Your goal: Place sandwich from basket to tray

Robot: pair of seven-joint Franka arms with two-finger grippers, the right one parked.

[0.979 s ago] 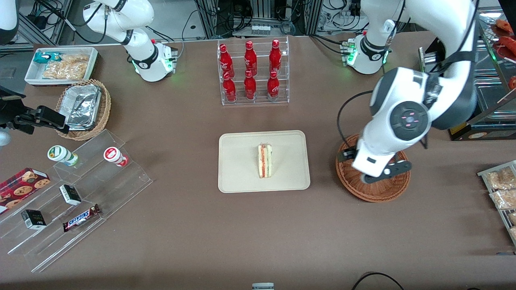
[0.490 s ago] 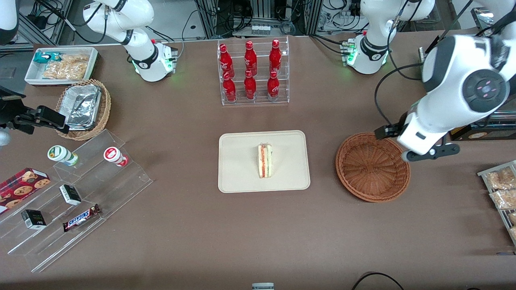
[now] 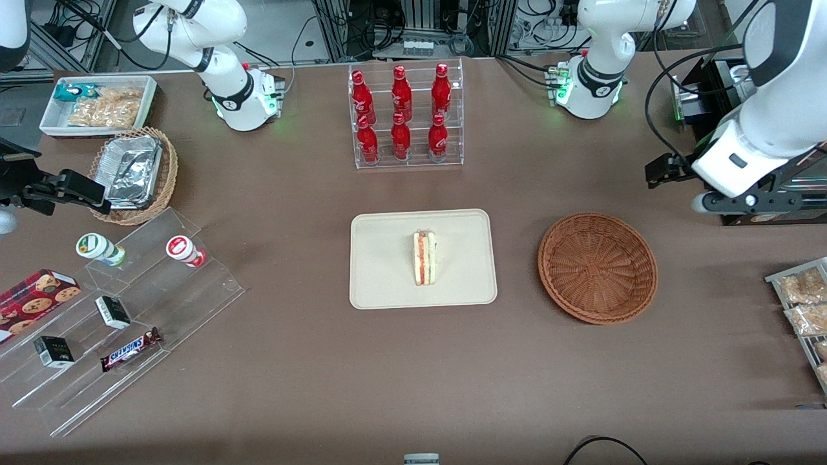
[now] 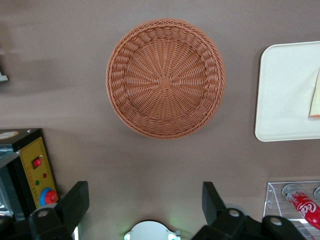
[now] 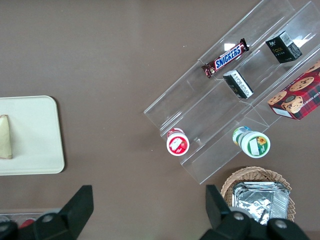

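Observation:
The sandwich (image 3: 424, 258), a pale wedge with red and green layers, lies in the middle of the cream tray (image 3: 387, 278). The round reddish-brown basket (image 3: 597, 268) sits beside the tray, toward the working arm's end, with nothing in it. My gripper (image 3: 743, 201) hangs high above the table, farther from the front camera than the basket and off its rim. In the left wrist view the gripper (image 4: 145, 202) is open with table and a white robot arm's base between its fingers, and the basket (image 4: 165, 77), a corner of the tray (image 4: 285, 90) and the sandwich's edge (image 4: 316, 95) show.
A clear rack of red bottles (image 3: 406, 116) stands farther back than the tray. A black box with a yellow panel (image 4: 37, 170) sits near the gripper. Snack packets (image 3: 804, 303) lie at the working arm's end; a stepped acrylic shelf (image 3: 123, 310) and a tan foil basket (image 3: 132, 174) toward the parked arm's.
My gripper has risen from over the basket and swung away toward the working arm's end and back, uncovering the empty basket. The sandwich has stayed on the tray.

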